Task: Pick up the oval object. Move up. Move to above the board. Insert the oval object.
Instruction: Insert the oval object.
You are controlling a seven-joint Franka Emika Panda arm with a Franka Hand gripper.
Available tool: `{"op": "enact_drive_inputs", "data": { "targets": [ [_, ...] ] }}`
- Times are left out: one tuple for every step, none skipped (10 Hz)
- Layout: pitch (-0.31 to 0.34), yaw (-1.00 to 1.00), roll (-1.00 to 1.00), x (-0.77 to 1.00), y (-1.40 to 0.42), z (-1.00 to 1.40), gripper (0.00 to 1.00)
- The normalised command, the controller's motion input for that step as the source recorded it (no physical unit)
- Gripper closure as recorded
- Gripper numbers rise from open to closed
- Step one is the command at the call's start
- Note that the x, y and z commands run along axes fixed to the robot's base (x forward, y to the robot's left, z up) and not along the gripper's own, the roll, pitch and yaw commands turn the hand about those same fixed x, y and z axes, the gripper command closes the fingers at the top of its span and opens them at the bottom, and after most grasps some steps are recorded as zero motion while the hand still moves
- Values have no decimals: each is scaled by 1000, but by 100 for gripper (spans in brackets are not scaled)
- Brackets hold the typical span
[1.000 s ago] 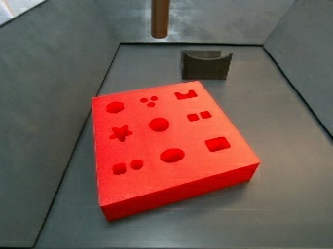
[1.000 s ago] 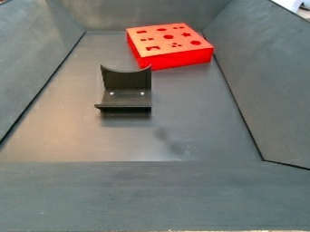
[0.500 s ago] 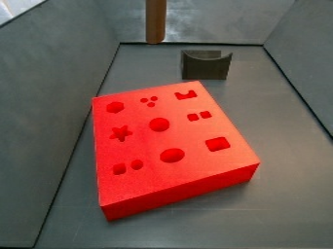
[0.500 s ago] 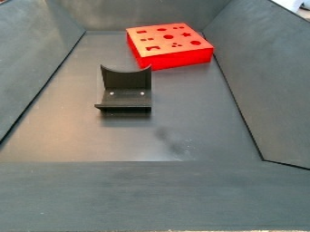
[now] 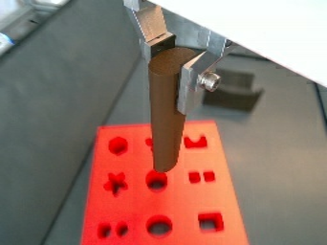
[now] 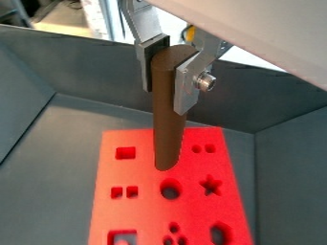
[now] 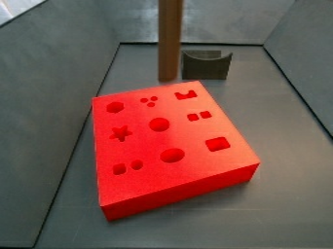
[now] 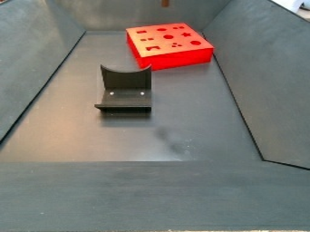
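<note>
So the claw (image 5: 171, 59) is clamped on the top end of the oval object (image 5: 163, 120), the long brown peg. Both wrist views show the silver finger plates (image 6: 192, 78) pressed flat against the peg's sides with no gap, so the jaws are only as far apart as the peg is thick. The peg hangs upright, its lower end free and touching nothing.

Under it sits the board (image 5: 128, 206), the big bright red block with the cut-outs. In a wrist view the peg's tip lines up over a round hole (image 5: 159, 180) near the middle of the board, though from that angle I can't tell how high above the surface it is. In the matching wrist shot the tip (image 6: 165, 165) ends over bare red surface, just short of the same round hole (image 6: 170, 192).

In a side view the peg (image 7: 169, 39) drops in from the top edge at about 12 o'clock, and its lower end shows against the grey counter (image 7: 78, 117) behind the board's (image 7: 169, 185) far edge, clear of the red top. The claw itself is out of frame there. The fixture (image 7: 205, 64) stands just at 3 o'clock of the peg, back by the far wall.

In the opposite side view, the board (image 8: 169, 45) sits far off at 12 o'clock and the fixture (image 8: 123, 89) is nearer the middle, well apart from it.
</note>
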Motion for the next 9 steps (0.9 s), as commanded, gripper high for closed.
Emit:
{"op": "enact_drive_inputs", "data": {
  "targets": [
    [-71, -577, 111, 66, -634, -703, 100],
    [-34, -634, 106, 0, -591, -726, 100],
    [-4, -600, 104, 69, -591, -706, 100],
    [0, -349, 311, 0, -591, -343, 100],
    [0, -137, 233, 0, -369, -303, 100],
    [0, -151, 266, -31, -314, -551, 100],
    [-29, -171, 280, -157, -320, -591, 100],
    [0, -49, 40, 89, -134, -120, 100],
    [-19, -169, 33, -6, 0, -177, 100]
  ]
}}
